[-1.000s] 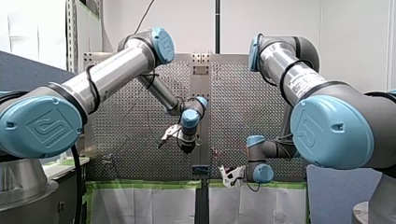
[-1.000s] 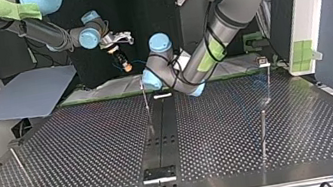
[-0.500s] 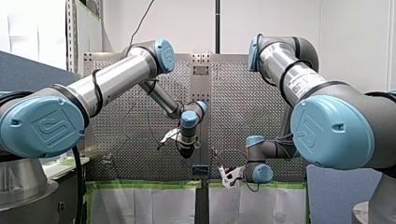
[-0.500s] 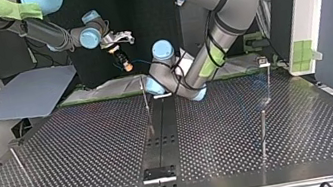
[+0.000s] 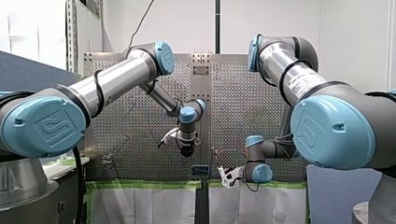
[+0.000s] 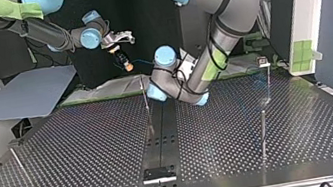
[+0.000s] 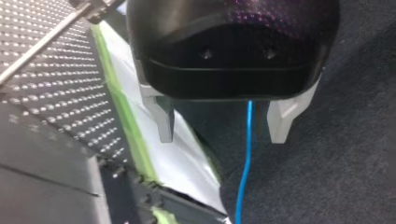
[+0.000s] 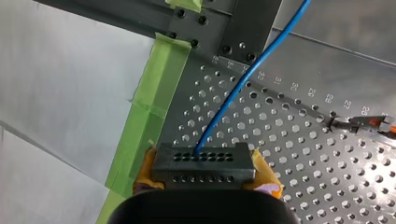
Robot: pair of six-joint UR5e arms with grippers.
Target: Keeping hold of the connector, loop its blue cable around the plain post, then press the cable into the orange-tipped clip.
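My right gripper (image 8: 205, 176) is shut on the black connector (image 8: 203, 162), its yellow pads (image 8: 268, 179) on either side. The blue cable (image 8: 243, 77) leaves the connector and runs over the perforated plate. An orange-tipped clip (image 8: 369, 122) lies ahead and to the side. In the top view my right gripper (image 6: 122, 62) holds the connector above the table's far edge. My left gripper (image 7: 223, 126) is open, and the blue cable (image 7: 246, 154) hangs between its pale fingers (image 7: 165, 122) without touching them. In the front view my left gripper (image 5: 187, 150) hovers near the plate's middle seam.
Thin metal posts stand on the perforated table (image 6: 87, 151): one near the middle (image 6: 145, 99), one at the top view's right (image 6: 263, 131), and a taller one with a small head (image 6: 265, 65). Green tape (image 8: 140, 121) edges the plate.
My left arm's wrist has dropped lower and turned, bringing its gripper closer to the table's far edge near the cable. My right arm with the connector has stayed put.
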